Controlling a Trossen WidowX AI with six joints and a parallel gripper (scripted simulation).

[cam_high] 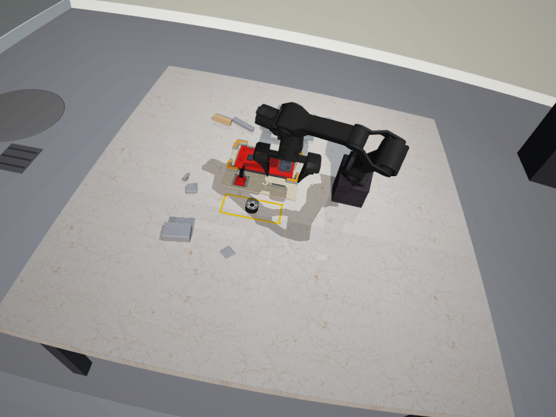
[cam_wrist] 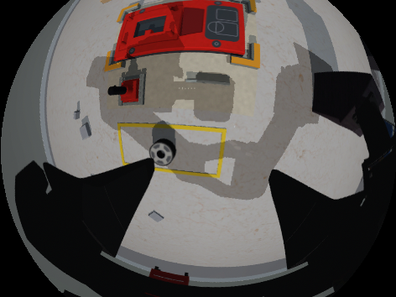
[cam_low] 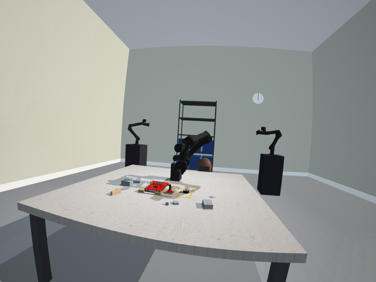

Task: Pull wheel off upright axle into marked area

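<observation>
Bench (cam_high: 314,313) first: it is big, pale and flat, and it carries all the things. On it is a yellow box (cam_high: 225,209), drawn as a line, which is the marked area. Next to the box is a red plate (cam_high: 244,158) on a tan board, and a short dark axle (cam_high: 240,172) stands up from a small red block there. Nothing is on the axle now.

Next is the black arm. Its pincer (cam_wrist: 213,197) is up in the air over the red plate, well apart from the box. The two fingers are spread as wide as they go, with nothing between them and nothing touching them.

Smallest is the wheel (cam_high: 251,205). It sits on the bench inside the yellow box, nearer the middle than the ends. It looks to lie flat, with its round hole facing up, so its axis points straight up. It is short and squat, so it has no real long side.

I think the wheel is light and hard, with a dark rim like a tyre and a pale middle. The rim may give a bit of grip. The best place to hold it would be across the rim, one finger on each side. Lying flat, it should not roll away. The job looks done.
</observation>
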